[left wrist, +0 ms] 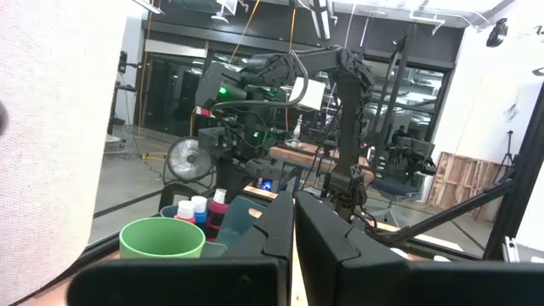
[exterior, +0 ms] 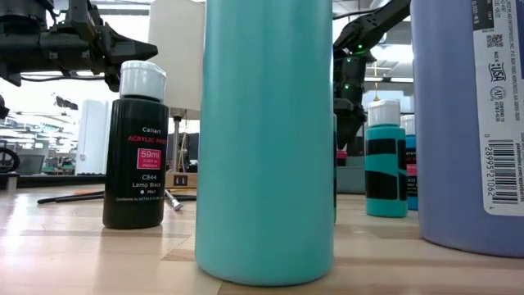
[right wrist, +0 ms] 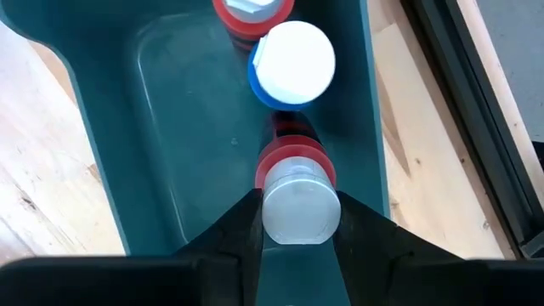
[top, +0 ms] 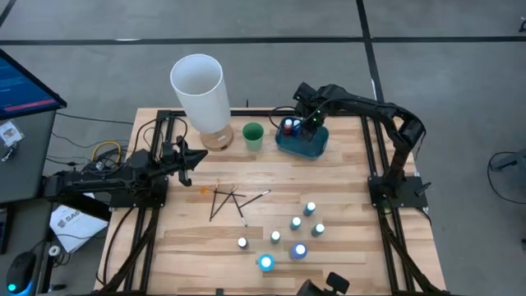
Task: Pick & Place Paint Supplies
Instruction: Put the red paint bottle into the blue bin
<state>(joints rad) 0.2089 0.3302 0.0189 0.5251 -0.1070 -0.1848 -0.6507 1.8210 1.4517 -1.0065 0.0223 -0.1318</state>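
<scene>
Several white-capped paint bottles (top: 296,223) stand on the near part of the wooden table, and thin dark brushes (top: 227,200) lie left of them. In the blue tray (top: 316,148) at the far side stand a blue bottle (right wrist: 291,59) and a red bottle (right wrist: 252,8). My right gripper (right wrist: 296,223) points down into the tray, shut on another red bottle (right wrist: 296,161). My left gripper (top: 197,156) waits shut above the table's left part. My right gripper pinches the red bottle's white cap (right wrist: 296,204) between its two fingers (right wrist: 242,228), one on each side. The fingers come from above, pointing down. The bottle is upright inside the tray; whether its base is on the tray floor I cannot tell.
A green cup (top: 252,136) stands just left of the tray, with a tall white cylinder (top: 200,89) left of it. Dark frame rails (top: 376,164) run along both table sides. In the low view a big teal bottle (exterior: 264,139) and a black bottle (exterior: 135,152) stand near the front edge.
</scene>
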